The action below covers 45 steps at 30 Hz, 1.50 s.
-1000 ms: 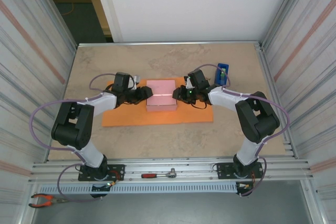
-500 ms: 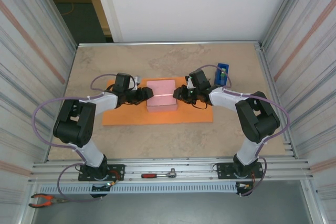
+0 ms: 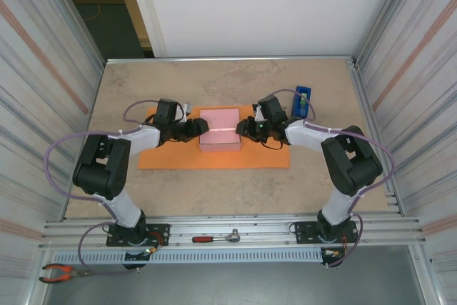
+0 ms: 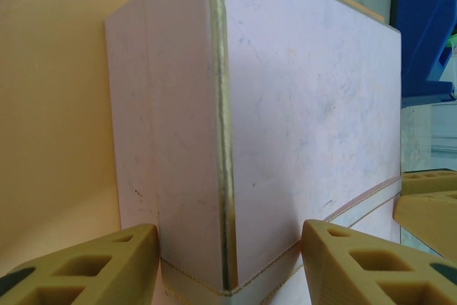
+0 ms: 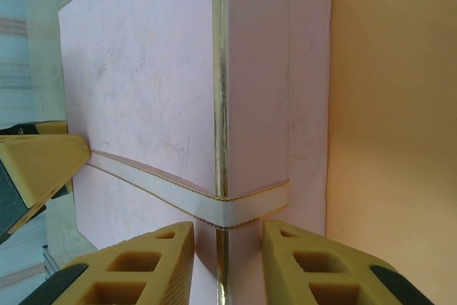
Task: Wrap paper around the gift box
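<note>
Gift box (image 3: 219,128) is closed, contents unseen, and is laid on the paper (image 3: 214,156).
Box is flanked at both ends: left gripper (image 3: 201,127) is parted, unclamped; right gripper (image 3: 240,128) is narrowly parted, and its grip cannot be told.

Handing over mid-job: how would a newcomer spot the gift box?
Find the large bright orange paper sheet lying mid-table. On its far middle sits a small pale pink flat squarish box. Unlike the blue boxy tape dispenser near the sheet's far right corner, it is pink with a thin pale band across its top.
</note>
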### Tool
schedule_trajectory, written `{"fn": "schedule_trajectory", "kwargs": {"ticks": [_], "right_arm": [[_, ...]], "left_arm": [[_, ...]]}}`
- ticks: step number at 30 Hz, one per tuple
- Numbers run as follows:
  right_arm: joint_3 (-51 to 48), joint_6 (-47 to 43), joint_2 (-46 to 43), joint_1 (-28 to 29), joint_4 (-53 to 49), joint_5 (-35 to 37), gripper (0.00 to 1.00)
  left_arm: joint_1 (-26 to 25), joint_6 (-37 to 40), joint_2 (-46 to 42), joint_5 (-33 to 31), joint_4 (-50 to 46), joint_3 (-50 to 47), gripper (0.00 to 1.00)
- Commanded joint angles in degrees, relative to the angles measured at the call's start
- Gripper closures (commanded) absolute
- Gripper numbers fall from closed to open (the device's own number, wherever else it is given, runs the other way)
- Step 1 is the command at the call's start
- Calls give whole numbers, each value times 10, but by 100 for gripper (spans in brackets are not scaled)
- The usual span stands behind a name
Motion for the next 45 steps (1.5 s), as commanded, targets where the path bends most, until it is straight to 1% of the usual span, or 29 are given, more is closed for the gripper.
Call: {"fn": "schedule_trajectory", "kwargs": {"ticks": [1,12,19,21,23,26,29,31,34,37,40,43,45], "right_arm": [[-5,13,-26,3,6,-10,70],[-19,24,-36,6,20,-13,72],[-20,26,-29,2,21,-15,71],[-23,28,-26,2,25,-17,70],[-24,29,-28,2,21,-14,65],[-34,29,-39,-7,13,-5,50],[-57,32,-74,-26,4,4,40],[-75,28,-107,-40,-18,16,37],[-106,7,-167,-68,-85,49,32],[-147,-9,-225,-107,-154,71,27],[-180,-30,-264,-147,-209,75,22],[-210,-42,-288,-170,-228,71,20],[-222,-44,-291,-173,-229,68,20]], "left_arm": [[-1,5,6,15,0,16,45],[-2,0,0,17,3,18,45],[-2,-6,-4,15,9,8,45],[-2,-6,-4,13,12,3,45],[-1,-3,-2,9,10,-2,44],[4,-4,-2,10,15,-12,43],[14,-4,-12,11,17,-27,39],[25,-5,-26,15,19,-35,37],[38,-5,-62,23,16,-47,34],[39,3,-102,18,-10,-49,31],[36,6,-138,12,-29,-52,28],[31,8,-162,5,-45,-49,26],[26,11,-170,1,-56,-44,26]]}}
